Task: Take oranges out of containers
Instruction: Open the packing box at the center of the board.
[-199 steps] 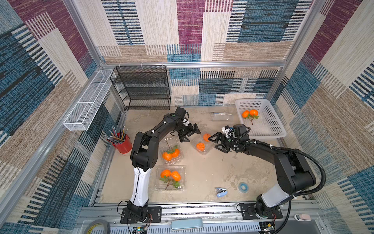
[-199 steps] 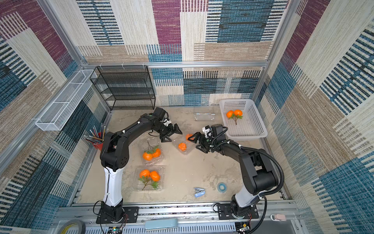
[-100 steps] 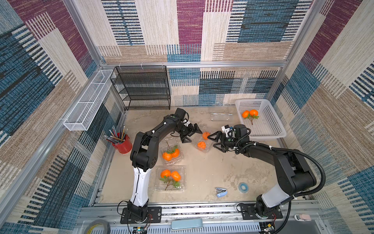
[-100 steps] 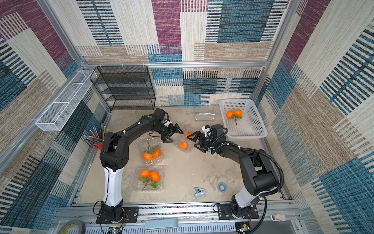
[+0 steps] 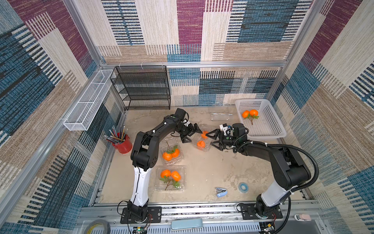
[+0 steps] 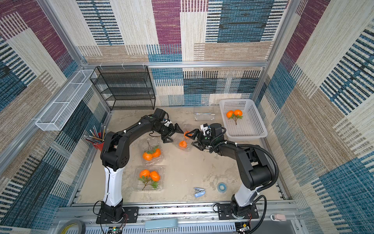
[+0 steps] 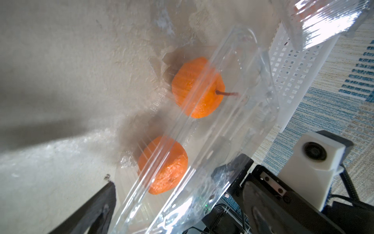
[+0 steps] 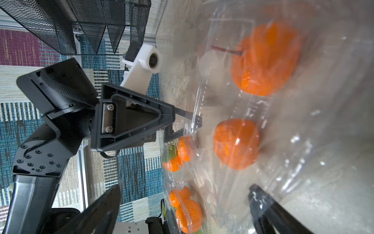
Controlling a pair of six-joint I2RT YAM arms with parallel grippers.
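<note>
Frame centre: a clear container (image 5: 196, 141) holding two oranges (image 5: 201, 144) sits between my left end effector (image 5: 191, 135) and right end effector (image 5: 210, 140), both released, spread wide.

In a top view, the left gripper (image 5: 192, 136) and the right gripper (image 5: 209, 140) stand wide open at centre frame, on either side of a transparent plastic clamshell box (image 5: 196, 140) holding two small round oranges (image 5: 201, 144). Below and left of it, two more clear boxes (image 5: 171, 187) each hold a leafy orange pair (image 5: 171, 175). At upper right, a white perforated plastic basket (image 5: 269, 129) holds another pair (image 5: 250, 113).
</note>
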